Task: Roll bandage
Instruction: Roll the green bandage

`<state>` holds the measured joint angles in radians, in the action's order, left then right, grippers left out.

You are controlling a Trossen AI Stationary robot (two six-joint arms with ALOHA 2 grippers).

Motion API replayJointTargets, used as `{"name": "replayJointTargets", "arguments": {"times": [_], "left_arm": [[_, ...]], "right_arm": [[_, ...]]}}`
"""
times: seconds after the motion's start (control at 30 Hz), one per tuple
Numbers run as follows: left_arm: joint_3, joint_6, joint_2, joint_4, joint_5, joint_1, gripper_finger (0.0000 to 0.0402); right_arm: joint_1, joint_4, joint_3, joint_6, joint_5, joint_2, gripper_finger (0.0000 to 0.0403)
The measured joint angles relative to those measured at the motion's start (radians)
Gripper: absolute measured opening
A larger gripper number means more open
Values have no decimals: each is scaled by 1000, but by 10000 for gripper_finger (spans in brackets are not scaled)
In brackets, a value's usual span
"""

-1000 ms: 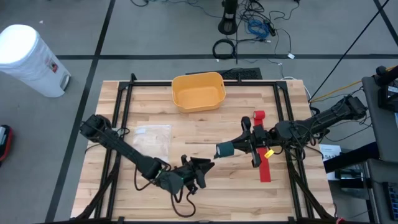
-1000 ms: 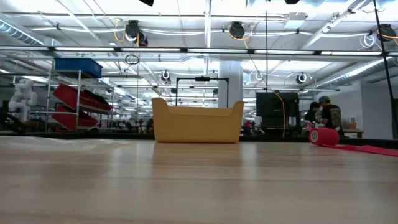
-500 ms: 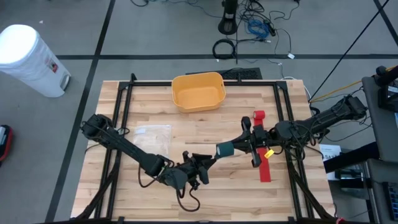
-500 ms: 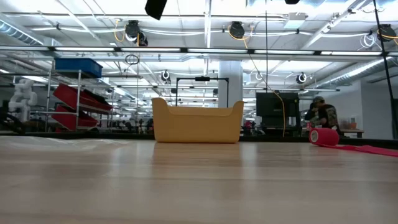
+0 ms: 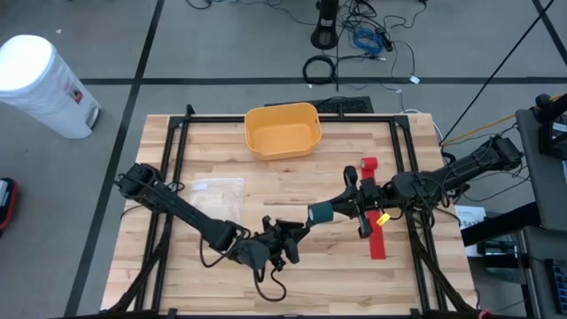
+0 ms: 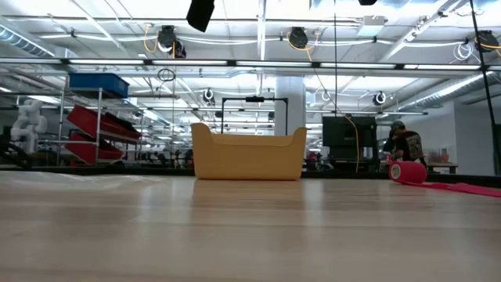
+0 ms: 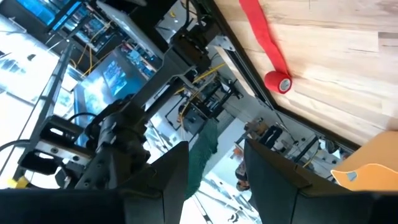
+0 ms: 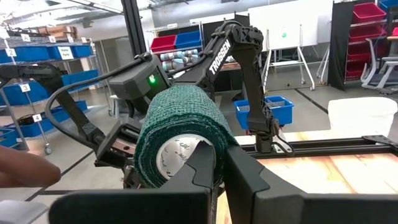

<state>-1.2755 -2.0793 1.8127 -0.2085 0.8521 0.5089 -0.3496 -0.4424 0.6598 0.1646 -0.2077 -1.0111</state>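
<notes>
The right end effector [image 5: 312, 215] is clamped on a green bandage roll [image 5: 321, 213], held above the middle of the counter [image 5: 292, 182]. The left end effector [image 5: 297, 234] sits just beside the roll, its fingers [image 7: 165, 180] parted and holding nothing. A red bandage [image 5: 376, 217] lies partly unrolled on the counter's right side.

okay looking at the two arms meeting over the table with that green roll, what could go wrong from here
The right gripper pinches the green roll only at its rim, so a push from the left gripper, which sits open and very close, might knock it loose. The two grippers could also collide, being so near each other. The red bandage lies unrolled under the right arm, which might snag or drag it.
</notes>
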Motion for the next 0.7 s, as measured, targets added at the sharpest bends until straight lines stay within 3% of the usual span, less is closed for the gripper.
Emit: {"name": "replayJointTargets", "arguments": {"times": [0.53,0.7], "left_arm": [[0,-30,0,-26,-54,-30,162],[0,-25,0,-39,-68,-40,143]], "right_arm": [[1,-1,0,-4,-3,0,11],[1,-1,0,-8,-4,0,11]]}}
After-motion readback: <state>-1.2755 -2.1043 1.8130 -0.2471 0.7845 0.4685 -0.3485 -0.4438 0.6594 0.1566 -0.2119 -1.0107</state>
